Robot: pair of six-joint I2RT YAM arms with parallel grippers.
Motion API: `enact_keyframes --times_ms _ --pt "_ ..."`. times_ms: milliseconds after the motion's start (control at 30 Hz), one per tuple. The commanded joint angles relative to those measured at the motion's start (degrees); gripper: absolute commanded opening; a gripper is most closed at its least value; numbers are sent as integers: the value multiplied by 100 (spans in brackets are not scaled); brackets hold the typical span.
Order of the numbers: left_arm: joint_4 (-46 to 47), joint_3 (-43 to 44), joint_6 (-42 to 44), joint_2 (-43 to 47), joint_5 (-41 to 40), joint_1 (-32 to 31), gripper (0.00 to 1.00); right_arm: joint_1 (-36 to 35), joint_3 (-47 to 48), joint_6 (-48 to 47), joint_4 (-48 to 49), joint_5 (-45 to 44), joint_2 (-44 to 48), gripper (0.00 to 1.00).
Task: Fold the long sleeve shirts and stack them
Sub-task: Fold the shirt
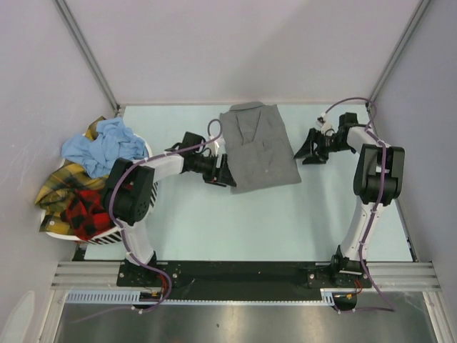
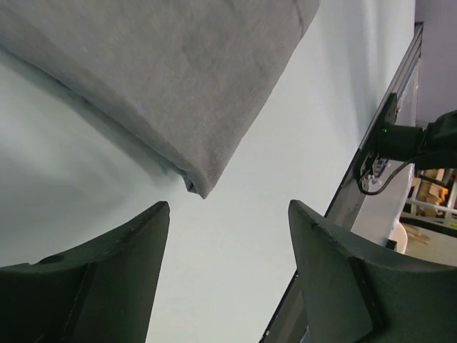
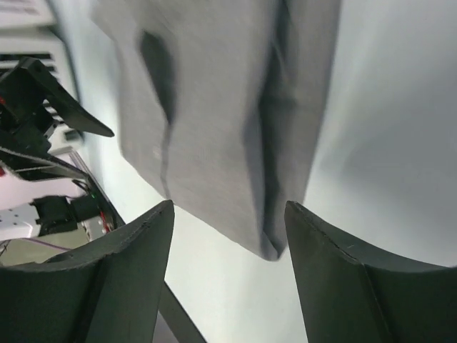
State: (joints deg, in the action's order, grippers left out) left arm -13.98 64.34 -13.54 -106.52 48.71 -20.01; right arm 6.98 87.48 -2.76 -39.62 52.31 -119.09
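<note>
- grey shirt [image 1: 260, 146] lies folded into a rough rectangle on the table [image 1: 235, 221], towards the far middle, collar at the far end, flat on the surface
- left gripper [image 1: 227, 175] sits low at the shirt's near-left corner; from above it looks just beside the cloth, contact not clear from that view
- left wrist view: left gripper [image 2: 228, 207] has its jaws spread wide with nothing between them; the grey shirt's [image 2: 164, 71] folded corner is just ahead of the gap and apart from both fingers
- right gripper [image 1: 305, 152] is at the shirt's right edge, just beside it, about halfway along that side
- right wrist view: right gripper [image 3: 228, 207] also has jaws wide apart and empty; the grey shirt [image 3: 214, 107] lies ahead with its folded layers visible, the near corner showing in the gap between the fingers; this view is a bit blurred
- neither gripper has hold of any cloth
- white basket [image 1: 114, 232] sits at the table's left edge, beside the left arm
- heaped in and over it: light blue shirt [image 1: 103, 146] at the far end, yellow plaid shirt [image 1: 61, 186] on the left side, red-and-black plaid shirt [image 1: 84, 207] at the near end, all crumpled and unfolded
- that pile is well apart from the grey shirt
</note>
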Motion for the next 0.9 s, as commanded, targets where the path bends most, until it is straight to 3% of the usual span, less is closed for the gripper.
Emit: enact_keyframes --times_ms 0,133,200,333,433,500,567,667,700,733,767,833,867 --pt "579 -193 -377 -167 -116 -205 73 -153 -284 -242 -266 -572 -97 69" --pt "686 -123 -386 -413 -213 -293 66 -338 -407 -259 -257 -722 -211 66" --pt "677 -71 -386 -562 -195 -302 60 -434 -503 -286 -327 -766 -229 57" --pt "554 -105 -281 -616 -46 -302 19 -487 -845 -356 -468 -758 -80 32" --pt "352 -377 -97 -370 -63 -302 0 -522 -1179 -514 -713 -810 105 14" --pt "230 -631 26 -90 -46 -284 0 -514 -1347 -593 -906 -854 219 6" --pt "133 -738 123 78 -28 -276 0 -488 -1575 -663 -1047 -890 315 5" --pt "-114 -800 343 316 -63 -223 2 -374 -1656 -865 -1224 -820 518 21" --pt "-244 -774 483 368 -81 -197 6 -330 -1612 -927 -1337 -671 570 34" --pt "-307 -756 580 482 -124 -170 22 -277 -1525 -945 -1382 -618 606 41" --pt "-342 -712 659 535 -255 -100 32 -224 -1419 -1023 -1443 -556 606 47" --pt "-387 -528 844 606 -396 14 48 -145 -1033 -1042 -1540 -380 571 52" --pt "-395 -423 896 571 -528 32 51 -145 -892 -998 -1497 -371 562 52"
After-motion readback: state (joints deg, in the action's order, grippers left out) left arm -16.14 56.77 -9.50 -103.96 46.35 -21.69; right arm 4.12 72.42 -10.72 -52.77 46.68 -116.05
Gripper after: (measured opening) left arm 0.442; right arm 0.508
